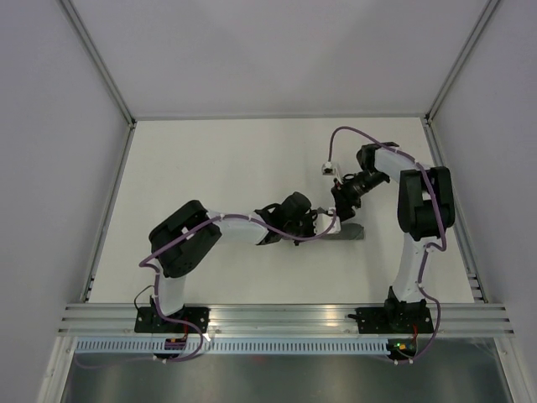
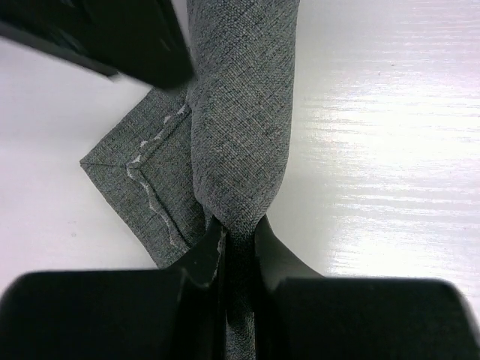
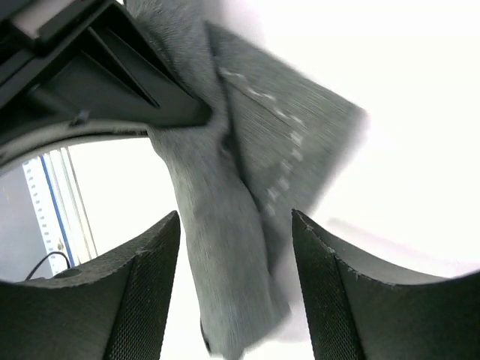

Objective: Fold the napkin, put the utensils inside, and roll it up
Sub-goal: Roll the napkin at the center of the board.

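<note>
Rolled napkin [image 2: 241, 127] held at one end.
Left gripper [image 2: 237, 251] clenched on the napkin, lower centre; right gripper [image 3: 236, 217] released, fingers apart either side of it.

From above, the napkin [image 1: 352, 233] is partly hidden

From above and behind the arm bases [image 1: 172, 319], the top camera looks down on the whole worktop [image 1: 218, 168], far off. The left wrist camera sits right up close, facing along the rolled napkin [image 2: 241, 112]. The right wrist camera, just as near, faces that same napkin from the opposite end.
</note>
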Robot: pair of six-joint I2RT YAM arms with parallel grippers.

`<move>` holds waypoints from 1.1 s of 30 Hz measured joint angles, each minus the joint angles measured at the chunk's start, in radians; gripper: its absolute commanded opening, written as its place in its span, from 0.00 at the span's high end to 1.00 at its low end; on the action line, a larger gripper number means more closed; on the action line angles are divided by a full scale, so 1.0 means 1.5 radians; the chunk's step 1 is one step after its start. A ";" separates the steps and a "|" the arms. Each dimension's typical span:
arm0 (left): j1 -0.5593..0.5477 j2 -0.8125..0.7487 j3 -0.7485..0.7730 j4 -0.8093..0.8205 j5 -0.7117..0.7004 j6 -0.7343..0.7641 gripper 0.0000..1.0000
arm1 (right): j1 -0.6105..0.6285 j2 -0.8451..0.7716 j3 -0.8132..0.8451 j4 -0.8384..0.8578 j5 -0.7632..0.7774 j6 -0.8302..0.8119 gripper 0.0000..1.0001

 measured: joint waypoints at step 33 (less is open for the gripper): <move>0.117 0.153 0.262 -0.305 0.329 -0.152 0.97 | 0.081 -0.658 -0.604 0.569 0.186 0.087 0.28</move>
